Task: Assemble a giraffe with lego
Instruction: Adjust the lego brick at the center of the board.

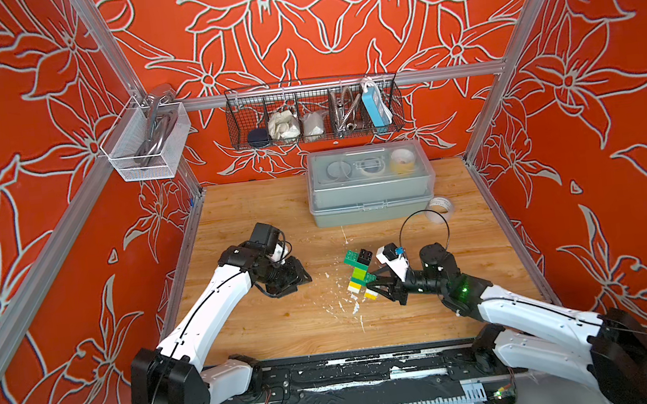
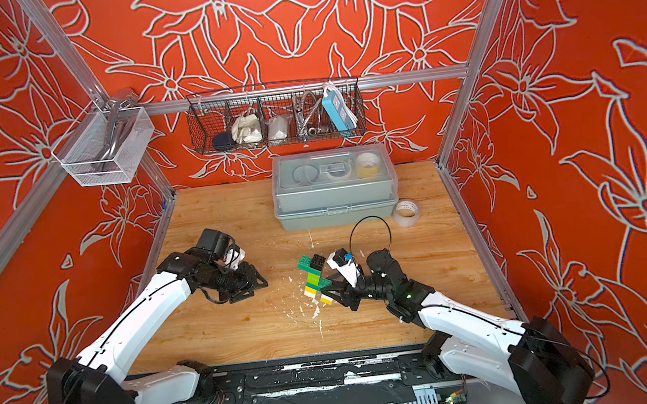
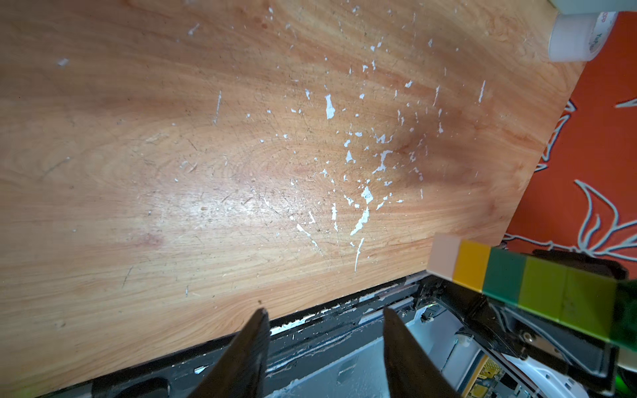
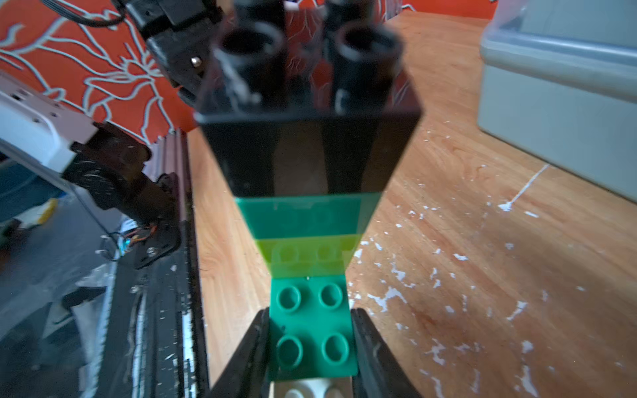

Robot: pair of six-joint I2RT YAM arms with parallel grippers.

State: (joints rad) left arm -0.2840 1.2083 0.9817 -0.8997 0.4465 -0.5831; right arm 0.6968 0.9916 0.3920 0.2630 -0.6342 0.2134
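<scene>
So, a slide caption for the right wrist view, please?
Right gripper shut on the dark green body of the giraffe.

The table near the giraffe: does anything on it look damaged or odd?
Yes. The wooden table is pitted with white flecks and scratches beside the giraffe, as if its surface has chipped away.

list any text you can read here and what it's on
"OPP": on the tape roll, left wrist view.
"Yu...": next to it on the same roll; the rest is blurred.
Print on that roll in both top views: too small to read.
giraffe, box: no text seen.
</scene>
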